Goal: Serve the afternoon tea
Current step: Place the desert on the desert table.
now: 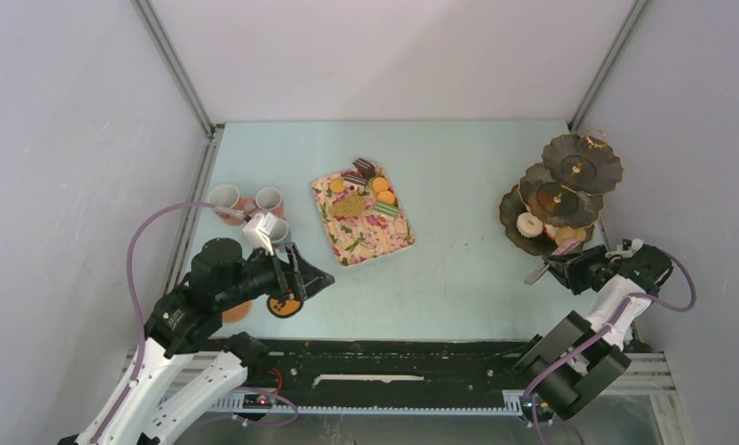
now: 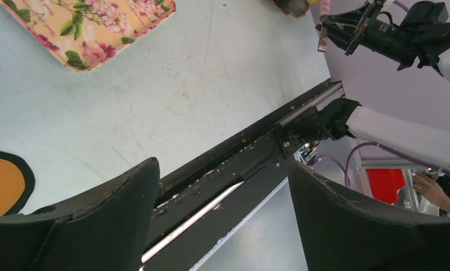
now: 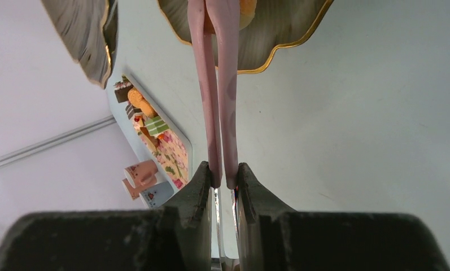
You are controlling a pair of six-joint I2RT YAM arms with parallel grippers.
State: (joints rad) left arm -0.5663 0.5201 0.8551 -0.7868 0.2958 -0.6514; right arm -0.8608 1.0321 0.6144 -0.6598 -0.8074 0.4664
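The dark three-tier scalloped stand point(image 1: 560, 190) is at the far right, with a white treat point(image 1: 529, 224) and yellow ones on its bottom tier. My right gripper point(image 3: 223, 178) is shut on the pink tongs point(image 3: 219, 84). Their tips reach an orange treat point(image 3: 245, 14) on the stand's bottom tier point(image 3: 284, 39). More treats point(image 1: 381, 185) lie on the floral tray point(image 1: 361, 218). Two pink-orange mugs point(image 1: 224, 199) and a grey mug point(image 1: 274, 229) stand at the left. My left gripper point(image 1: 312, 271) hangs open and empty high over the table, near a black-rimmed orange coaster point(image 1: 285, 306).
A second orange coaster point(image 1: 235, 311) shows partly under my left arm. The black rail point(image 2: 222, 169) at the table's near edge runs below my left fingers. The enclosure's walls and metal posts close in the table on three sides.
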